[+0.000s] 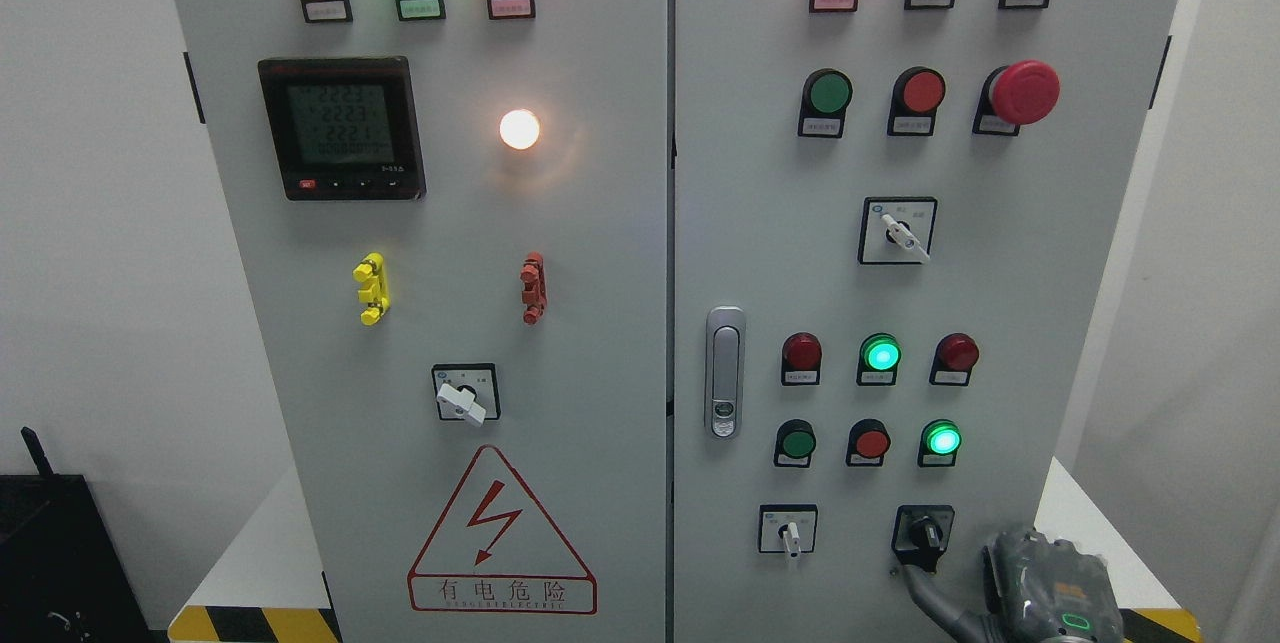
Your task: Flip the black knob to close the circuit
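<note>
The black knob (922, 533) sits on its black plate at the bottom right of the right cabinet door, with its handle pointing roughly downward. My right hand (1040, 588) comes in from the lower right corner, just right of and below the knob. One grey finger (915, 583) stretches out to the left, and its tip lies just under the knob's plate. The hand holds nothing. The rest of the fingers are hidden behind the back of the hand. My left hand is not in view.
A white selector switch (790, 531) sits left of the black knob. Red and green buttons (870, 443) and lit lamps are above it. A door handle (724, 371) is on the door's left edge. The left door (420, 253) carries a meter, lamps and a warning triangle.
</note>
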{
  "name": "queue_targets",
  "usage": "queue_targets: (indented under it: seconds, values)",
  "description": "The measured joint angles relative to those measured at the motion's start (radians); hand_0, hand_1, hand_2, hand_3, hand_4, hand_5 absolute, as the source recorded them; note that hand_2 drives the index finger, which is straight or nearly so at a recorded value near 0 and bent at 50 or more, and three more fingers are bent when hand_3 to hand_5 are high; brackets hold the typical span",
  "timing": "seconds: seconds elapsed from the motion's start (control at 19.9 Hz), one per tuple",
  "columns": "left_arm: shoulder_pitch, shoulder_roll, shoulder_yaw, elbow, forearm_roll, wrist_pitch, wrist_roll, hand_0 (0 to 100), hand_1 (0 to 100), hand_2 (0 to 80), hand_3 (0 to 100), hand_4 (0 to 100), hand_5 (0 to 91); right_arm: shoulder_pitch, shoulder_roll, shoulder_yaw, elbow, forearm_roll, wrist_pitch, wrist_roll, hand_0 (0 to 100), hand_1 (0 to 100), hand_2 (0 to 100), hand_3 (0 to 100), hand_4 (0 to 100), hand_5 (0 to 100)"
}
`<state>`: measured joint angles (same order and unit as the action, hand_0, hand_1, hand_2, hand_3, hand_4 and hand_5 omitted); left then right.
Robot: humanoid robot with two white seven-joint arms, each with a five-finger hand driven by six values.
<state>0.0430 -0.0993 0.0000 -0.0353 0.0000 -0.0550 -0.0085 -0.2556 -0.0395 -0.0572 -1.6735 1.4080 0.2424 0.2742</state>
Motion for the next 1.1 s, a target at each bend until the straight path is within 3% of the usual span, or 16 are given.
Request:
queue_targets:
  seconds: [1.1]
  values:
    - [0.0,0.0,0.0,0.0,0.0,0.0,0.0,0,0,0.0,5,2,0.0,-0.013,-0.014,-0.011,-0.013,-0.063,0.034,0.013,0,0,89,100,83,85]
